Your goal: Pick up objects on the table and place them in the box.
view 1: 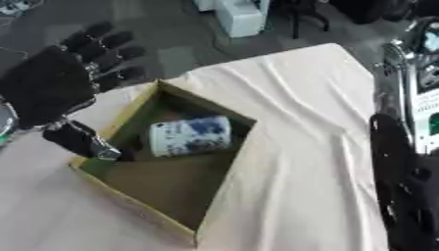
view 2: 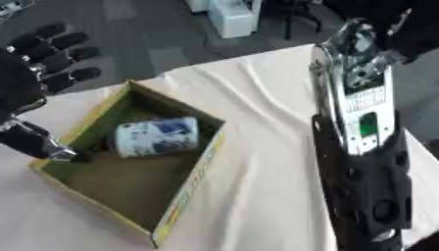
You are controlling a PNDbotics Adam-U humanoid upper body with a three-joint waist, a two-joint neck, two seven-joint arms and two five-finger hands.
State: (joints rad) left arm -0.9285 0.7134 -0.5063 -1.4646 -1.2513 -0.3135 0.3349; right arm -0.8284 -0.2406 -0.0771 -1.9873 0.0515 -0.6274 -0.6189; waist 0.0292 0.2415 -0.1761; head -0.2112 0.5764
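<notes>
Left eye view shows more of the left hand [view 1: 51, 86]: the whole black palm, fingers spread wide and straight toward the top, thumb reaching down to the near-left rim of the box [view 1: 129, 115], holding nothing. In the right eye view that hand is cut off at the left edge, so only fingers, thumb and part of the palm show. The box sits on the cloth-covered table [view 1: 300, 147], open-topped, with tan walls and a brown floor. Inside it lies one white can with blue markings [view 1: 189, 136], on its side toward the far-right part, just beside the thumb tip; whether they touch I cannot tell. Right eye view gives what the other crops: the right arm [view 2: 364, 162], a long black forearm with a silver and white section above, raised above the table's right side. Its hand is not seen in either view.
</notes>
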